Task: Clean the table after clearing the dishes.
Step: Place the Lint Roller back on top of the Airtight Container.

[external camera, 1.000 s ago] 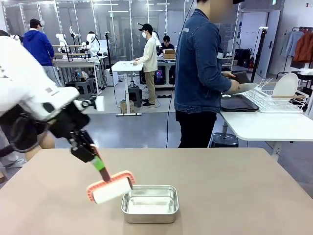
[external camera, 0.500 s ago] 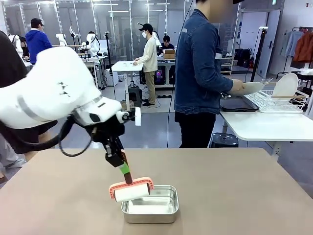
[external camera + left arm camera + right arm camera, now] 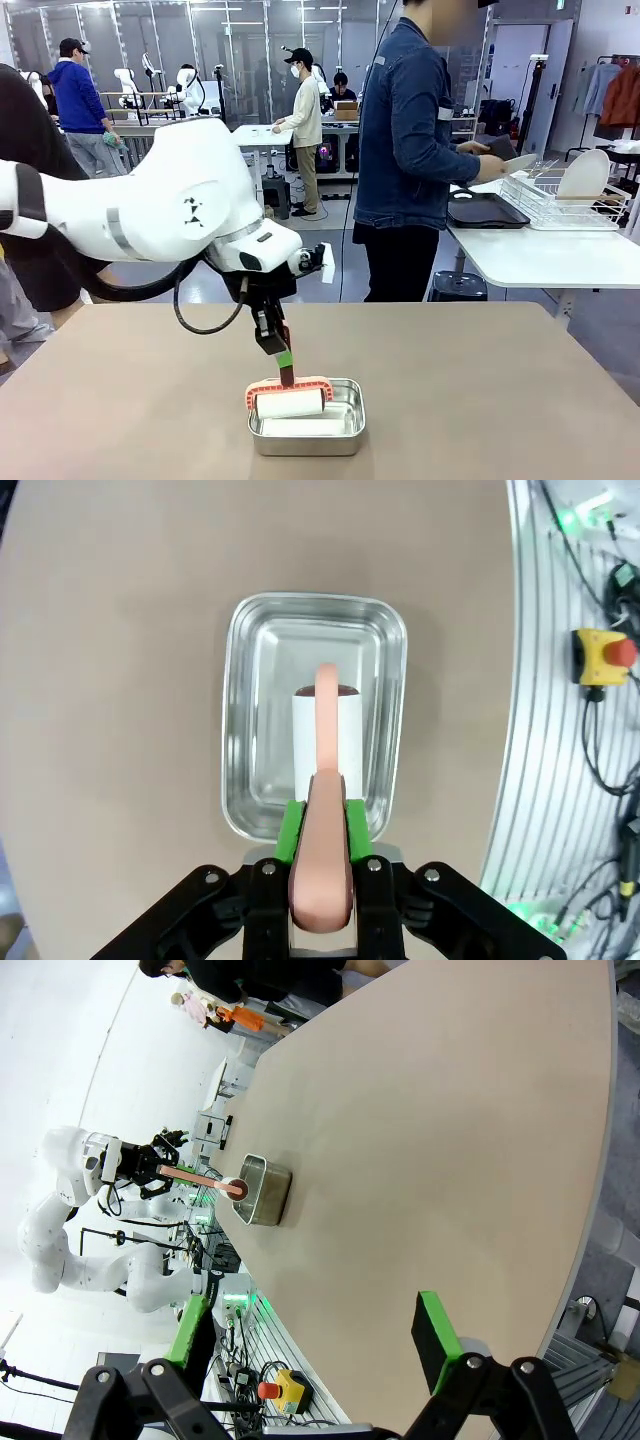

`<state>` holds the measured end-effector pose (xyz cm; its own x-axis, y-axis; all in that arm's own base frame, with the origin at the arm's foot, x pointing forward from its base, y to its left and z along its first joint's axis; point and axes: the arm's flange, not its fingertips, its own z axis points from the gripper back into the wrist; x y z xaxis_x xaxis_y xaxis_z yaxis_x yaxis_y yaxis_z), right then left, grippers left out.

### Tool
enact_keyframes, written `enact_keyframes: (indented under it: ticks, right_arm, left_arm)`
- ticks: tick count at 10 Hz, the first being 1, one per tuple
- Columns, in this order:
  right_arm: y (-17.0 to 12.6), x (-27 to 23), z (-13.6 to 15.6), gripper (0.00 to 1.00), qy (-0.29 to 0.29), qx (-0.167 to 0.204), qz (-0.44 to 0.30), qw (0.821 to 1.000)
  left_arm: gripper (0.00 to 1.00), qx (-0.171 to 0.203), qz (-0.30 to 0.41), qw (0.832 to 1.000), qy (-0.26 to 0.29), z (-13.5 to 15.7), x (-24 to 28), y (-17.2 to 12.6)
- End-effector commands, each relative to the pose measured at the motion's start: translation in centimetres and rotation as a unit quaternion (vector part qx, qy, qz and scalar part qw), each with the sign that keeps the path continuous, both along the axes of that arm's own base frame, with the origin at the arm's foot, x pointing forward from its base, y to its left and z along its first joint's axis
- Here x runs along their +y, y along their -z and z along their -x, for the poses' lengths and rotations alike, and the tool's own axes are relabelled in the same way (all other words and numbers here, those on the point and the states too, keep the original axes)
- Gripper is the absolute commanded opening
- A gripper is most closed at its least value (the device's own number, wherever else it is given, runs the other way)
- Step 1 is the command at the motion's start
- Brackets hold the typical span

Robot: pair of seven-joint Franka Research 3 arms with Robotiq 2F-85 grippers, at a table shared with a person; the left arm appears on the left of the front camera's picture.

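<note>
- Front view: left fingers (image 3: 283, 366) pinching the handle of a pink roller (image 3: 289, 398), hung straight below them with the white roll just above a steel pan (image 3: 306, 416). Likely posed so for setting the roller down in the pan or lifting it out. Bare beige counter (image 3: 480, 390) all around; far beyond the fingers, a person (image 3: 408, 150) at a white side table (image 3: 545, 255), stacking dishes (image 3: 585, 172) in a wire rack (image 3: 560, 205) beside a dark tray (image 3: 487, 211).
- Left wrist view: green pads (image 3: 291, 828) clamped on both flanks of the pink handle, roll pointing away over the pan's middle; a centred grip, probably to keep the roll level.
- Right wrist view: right fingers (image 3: 310, 1355) spread wide, holding nothing, parked off the counter's edge, pan and roller well ahead; seemingly kept clear.
</note>
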<state>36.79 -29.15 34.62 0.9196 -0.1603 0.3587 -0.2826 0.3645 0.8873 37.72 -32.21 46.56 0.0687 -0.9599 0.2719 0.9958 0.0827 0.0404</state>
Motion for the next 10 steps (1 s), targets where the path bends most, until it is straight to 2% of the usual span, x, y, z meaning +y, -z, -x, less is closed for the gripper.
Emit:
enact_keyframes:
  ticks: [1, 4, 10]
  right_arm:
    - [-0.2, 0.2, 0.0, 1.00, 0.006, 0.001, 0.000, 1.000]
    - [-0.2, 0.2, 0.0, 1.00, 0.006, 0.001, 0.000, 1.000]
    - [-0.2, 0.2, 0.0, 1.00, 0.006, 0.001, 0.000, 1.000]
  left_arm:
    - [0.21, -0.012, -0.017, 1.000, -0.008, -0.5, -1.5, 0.1]
    - [0.21, -0.018, -0.043, 0.999, 0.005, -1.1, -3.8, 1.5]
    - [0.21, -0.018, -0.036, 0.999, -0.028, -4.2, -4.3, 4.0]
